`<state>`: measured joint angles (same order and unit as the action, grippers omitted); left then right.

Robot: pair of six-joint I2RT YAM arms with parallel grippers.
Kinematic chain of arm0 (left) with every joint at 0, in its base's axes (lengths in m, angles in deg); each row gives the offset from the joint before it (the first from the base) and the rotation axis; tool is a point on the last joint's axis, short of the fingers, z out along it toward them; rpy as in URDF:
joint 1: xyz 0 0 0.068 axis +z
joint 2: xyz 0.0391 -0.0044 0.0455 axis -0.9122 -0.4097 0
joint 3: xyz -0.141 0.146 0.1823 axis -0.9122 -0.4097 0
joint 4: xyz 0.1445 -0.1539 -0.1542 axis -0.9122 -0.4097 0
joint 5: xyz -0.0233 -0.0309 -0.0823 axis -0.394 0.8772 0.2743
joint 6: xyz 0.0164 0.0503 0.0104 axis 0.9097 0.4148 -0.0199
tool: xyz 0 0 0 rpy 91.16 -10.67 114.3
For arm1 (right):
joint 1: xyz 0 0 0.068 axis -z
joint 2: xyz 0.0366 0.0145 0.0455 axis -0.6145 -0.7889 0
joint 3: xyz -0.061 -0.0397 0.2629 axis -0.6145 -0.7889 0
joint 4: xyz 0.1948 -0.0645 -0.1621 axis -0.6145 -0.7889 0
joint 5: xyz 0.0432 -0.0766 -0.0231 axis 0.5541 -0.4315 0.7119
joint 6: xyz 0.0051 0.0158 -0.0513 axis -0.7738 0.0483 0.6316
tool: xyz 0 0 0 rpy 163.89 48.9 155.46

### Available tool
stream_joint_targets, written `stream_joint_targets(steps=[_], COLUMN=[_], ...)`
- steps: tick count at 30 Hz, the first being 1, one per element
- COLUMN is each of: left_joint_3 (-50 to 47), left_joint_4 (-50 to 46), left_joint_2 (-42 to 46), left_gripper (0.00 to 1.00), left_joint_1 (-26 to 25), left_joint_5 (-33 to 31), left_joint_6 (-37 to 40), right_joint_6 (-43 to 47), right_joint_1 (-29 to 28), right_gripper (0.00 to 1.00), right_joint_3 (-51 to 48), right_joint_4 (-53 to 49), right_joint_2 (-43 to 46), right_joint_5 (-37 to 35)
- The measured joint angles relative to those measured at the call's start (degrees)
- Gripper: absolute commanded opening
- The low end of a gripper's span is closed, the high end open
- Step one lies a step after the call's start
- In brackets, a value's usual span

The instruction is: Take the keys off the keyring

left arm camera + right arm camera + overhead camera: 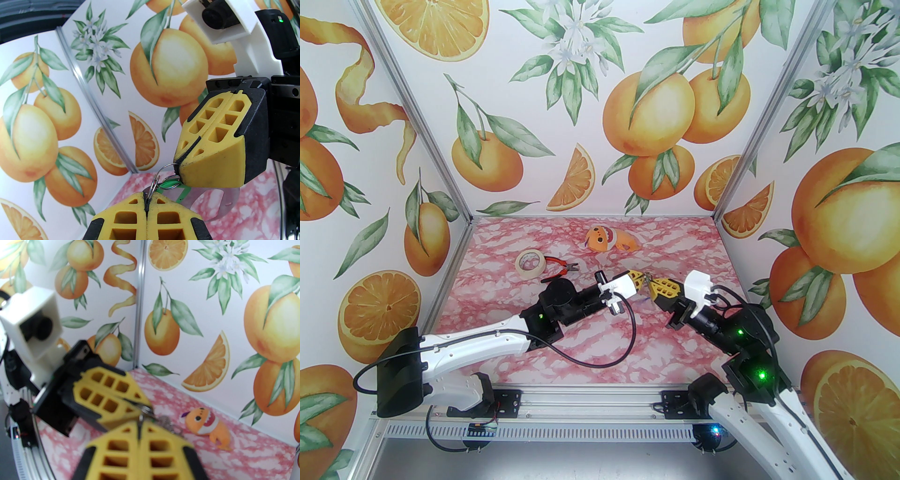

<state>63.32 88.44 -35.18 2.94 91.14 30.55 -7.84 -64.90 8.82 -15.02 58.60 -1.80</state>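
Top external: left claw [642, 279] and right claw [652, 284] meet tip to tip just right of ctr frame, raised above the pink marbled bench [511, 337]. Both are clenched, yellow fingers pressed flat together w/ no gap. The metal btwn the tips is too small to read here. Upper left of the bench: beige tape roll [536, 268] w/ red-handled pliers [563, 268] touching its right side. An orange plush toy [607, 239] lies near the back wall, ctr. All three sit well apart from the claws.

Left wrist: left claw is at bottom ctr, its seam closed on a small stack of wire rings [153, 184] sticking up out of its tip. One thin ring arcs up-right from there into the tip of the right claw at mid-right, which is also clamped on it. So both claws grasp the same ring cluster from opposite ends. Green key [173, 184] hangs just under the right claw's tip, touching the rings, w/ a green strip running down-right. Keyring [230, 198], a flat pale-grey loop w/ an oblong cut-out, shows below the right claw at lower right. It's partly hidden by the fingers, and where it joins the rings can't be told.

Right wrist: blurred; rings sit just right of where the tips meet, low ctr.
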Motion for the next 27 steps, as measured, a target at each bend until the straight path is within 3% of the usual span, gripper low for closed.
stream_joint_targets(steps=[13, 25, 27], left_joint_3=[5.7, 7.0, 7.0], left_joint_4=[-9.9, -14.7, -14.9], left_joint_2=[-0.8, -0.9, -0.8], left_gripper=[0.0, 0.0, 0.19], left_joint_1=[0.3, 1.2, 1.2], left_joint_5=[-1.0, -2.4, -2.6], left_joint_6=[-1.5, -4.1, -4.3], right_joint_6=[5.7, 3.0, 1.3], right_joint_1=[-1.4, -1.9, -1.9], right_gripper=[0.0, 0.0, 0.0], right_joint_3=[3.4, 5.2, 5.7], right_joint_4=[-3.6, -4.7, -5.0], right_joint_2=[-3.6, -8.0, -8.4], right_joint_5=[-3.1, -6.3, -6.8])
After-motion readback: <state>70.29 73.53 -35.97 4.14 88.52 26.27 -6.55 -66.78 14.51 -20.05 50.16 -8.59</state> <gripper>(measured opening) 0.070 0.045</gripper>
